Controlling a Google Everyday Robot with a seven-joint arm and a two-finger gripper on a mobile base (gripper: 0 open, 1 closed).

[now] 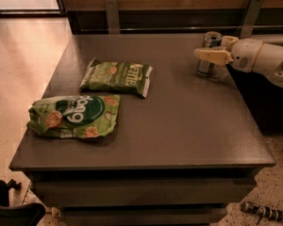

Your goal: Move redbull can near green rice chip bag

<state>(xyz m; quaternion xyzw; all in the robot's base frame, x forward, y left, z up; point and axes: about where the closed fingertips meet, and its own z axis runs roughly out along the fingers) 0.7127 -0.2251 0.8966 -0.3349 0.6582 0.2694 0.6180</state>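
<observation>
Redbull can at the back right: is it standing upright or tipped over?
Upright. The redbull can stands on the table at its far right, silver top facing up, with the gripper at its side.

table point(179, 126): carries two bags and a can.
green rice chip bag point(74, 117): lies flat at the front left, near the left edge.
Kettle bag point(118, 76): lies flat just behind it, nearer the centre.
redbull can point(205, 68): stands upright at the back right, well apart from both bags.
gripper point(208, 50): reaches in from the right, at the can's upper half.
</observation>
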